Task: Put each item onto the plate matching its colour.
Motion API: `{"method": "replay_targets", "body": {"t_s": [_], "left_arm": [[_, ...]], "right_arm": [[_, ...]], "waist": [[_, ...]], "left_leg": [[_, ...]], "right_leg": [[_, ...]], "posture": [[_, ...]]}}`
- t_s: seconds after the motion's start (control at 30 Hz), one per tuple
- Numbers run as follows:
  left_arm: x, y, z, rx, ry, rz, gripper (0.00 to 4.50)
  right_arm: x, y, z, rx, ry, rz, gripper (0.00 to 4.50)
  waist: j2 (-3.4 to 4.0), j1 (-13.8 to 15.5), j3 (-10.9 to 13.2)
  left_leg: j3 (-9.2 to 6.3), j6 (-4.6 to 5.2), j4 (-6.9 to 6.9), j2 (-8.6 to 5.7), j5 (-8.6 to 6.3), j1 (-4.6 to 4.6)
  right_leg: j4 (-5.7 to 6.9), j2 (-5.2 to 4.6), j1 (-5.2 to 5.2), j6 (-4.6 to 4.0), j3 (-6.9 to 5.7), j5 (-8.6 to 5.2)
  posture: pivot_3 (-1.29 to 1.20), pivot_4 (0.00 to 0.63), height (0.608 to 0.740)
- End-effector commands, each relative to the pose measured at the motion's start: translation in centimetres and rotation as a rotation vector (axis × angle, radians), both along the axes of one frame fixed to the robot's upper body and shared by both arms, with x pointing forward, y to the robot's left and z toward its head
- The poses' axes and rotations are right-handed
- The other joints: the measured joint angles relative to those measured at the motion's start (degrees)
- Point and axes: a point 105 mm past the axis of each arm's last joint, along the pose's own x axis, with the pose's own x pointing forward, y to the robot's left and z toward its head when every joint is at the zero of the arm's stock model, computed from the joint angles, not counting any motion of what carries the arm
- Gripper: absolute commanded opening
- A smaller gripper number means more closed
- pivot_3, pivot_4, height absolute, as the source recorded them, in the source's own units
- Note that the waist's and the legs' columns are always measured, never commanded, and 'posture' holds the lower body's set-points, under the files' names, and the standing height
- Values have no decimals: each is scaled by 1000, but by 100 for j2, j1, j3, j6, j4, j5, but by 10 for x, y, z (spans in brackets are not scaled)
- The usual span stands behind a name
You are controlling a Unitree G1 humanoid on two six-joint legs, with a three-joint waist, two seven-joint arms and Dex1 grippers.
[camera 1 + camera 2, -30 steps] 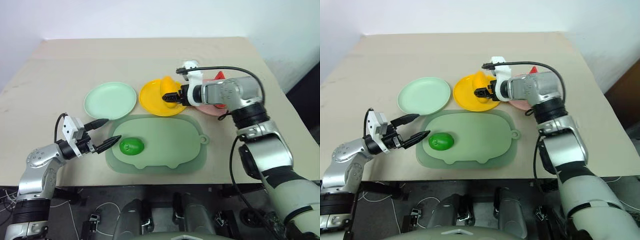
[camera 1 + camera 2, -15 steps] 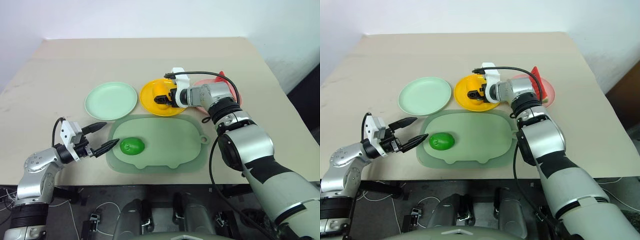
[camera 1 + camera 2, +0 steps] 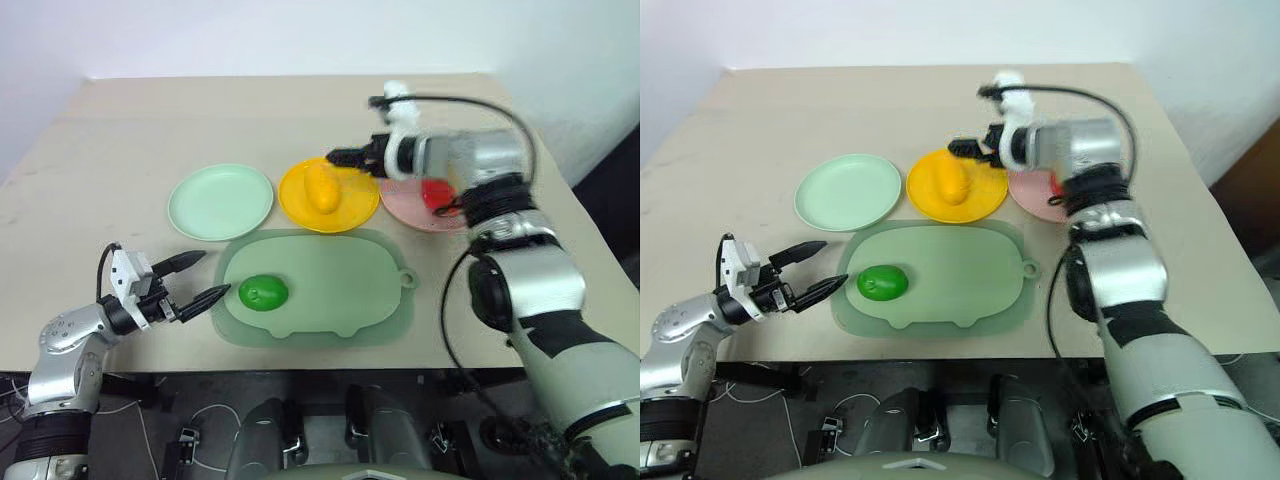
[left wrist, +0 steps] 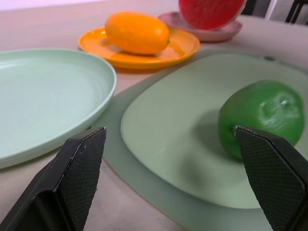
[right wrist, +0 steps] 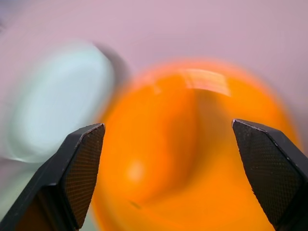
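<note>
We see the yellow mango (image 3: 321,187) lying on the yellow plate (image 3: 296,200), and the red watermelon wedge (image 3: 436,193) resting on the pink plate (image 3: 405,209) just beside it. The green fruit (image 3: 263,292) sits on the sage green mat (image 3: 345,290), near the table's (image 3: 120,140) front edge, while the mint green plate (image 3: 220,201) holds nothing. Our right gripper (image 3: 342,157) hangs above the yellow plate's far rim, jaws spread wide and gripping nothing. Our left gripper (image 3: 195,279) hovers low over the table just beside the mat's left edge, pointing toward the green fruit, its jaws also wide apart and empty.
</note>
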Motion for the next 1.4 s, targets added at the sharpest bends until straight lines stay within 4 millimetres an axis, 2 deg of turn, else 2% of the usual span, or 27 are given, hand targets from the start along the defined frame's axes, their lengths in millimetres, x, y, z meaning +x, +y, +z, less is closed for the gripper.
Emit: {"method": "replay_targets", "body": {"t_s": [0.03, 0.1, 0.3, 0.4, 0.5, 0.67, 0.83, 1.1, 1.17, 1.4], "left_arm": [[-6, 3, 17, 17, -45, -30, 4500], [-6, 1, 17, 19, -39, -42, 4500], [2, -20, 24, 20, -77, -82, 4500], [8, -32, 27, 8, -72, -98, 4500], [11, -43, 29, 5, -78, -120, 4500], [14, -57, 36, -8, -79, -146, 4500], [15, -66, 42, -3, -72, -165, 4500], [12, -76, 51, 26, -72, -236, 4500], [12, -79, 53, 79, -67, -273, 4500], [16, -81, 43, 243, -26, -348, 4500]], "right_arm": [[-53, 2, 20, 31, -140, 206, 4480], [-74, -2, 16, 11, -179, 259, 4480], [-114, -24, 8, 34, -280, 270, 4480], [-117, -38, -2, 71, -355, 183, 4480], [-124, -41, -14, 87, -335, 176, 4480], [-125, -41, -33, 132, -285, 145, 4480], [-144, -33, -56, 45, -294, 220, 4480], [-146, -34, -61, 12, -311, 205, 4480], [-145, -37, -59, 10, -316, 192, 4480], [-144, -39, -66, -35, -302, 190, 4480]], "waist": [[-2, 14, -1], [-1, 29, -1], [-4, 92, -2], [-5, 145, -3], [-4, 181, -2], [-5, 182, -3], [-5, 208, -3], [-5, 207, -3], [-6, 220, -2], [-6, 218, -2]], "left_leg": [[-1, 0, 0, 1, 0, 0], [-3, -1, 0, 1, 0, 4], [-7, -1, 12, 0, 0, 5], [-12, 0, 12, 0, -1, 5], [-8, 0, 11, 0, -1, 4], [-10, 0, 12, 1, 0, 6], [-11, 0, 12, 0, 0, 6], [-15, 1, 19, 0, -1, 6], [-16, 1, 21, 0, -1, 5], [-21, 4, 25, 0, -3, 4]], "right_leg": [[0, 1, 0, -2, -1, -1], [0, 0, 3, -5, -2, -3], [-6, -1, 15, -7, -5, -4], [-26, 3, 24, -7, -11, -4], [-36, 4, 27, -8, -11, -3], [-35, 8, 28, -8, -11, -3], [-35, 8, 30, -8, -12, -3], [-37, 8, 36, -19, -12, -14], [-36, 8, 36, -21, -14, -13], [-44, 8, 42, -22, -17, -16]], "posture": [[0, 150, 696], [0, 150, 696], [0, 150, 696], [0, 150, 696], [0, 150, 696], [0, 150, 696], [0, 150, 696], [0, 150, 696], [0, 150, 696], [0, 150, 696]]}}
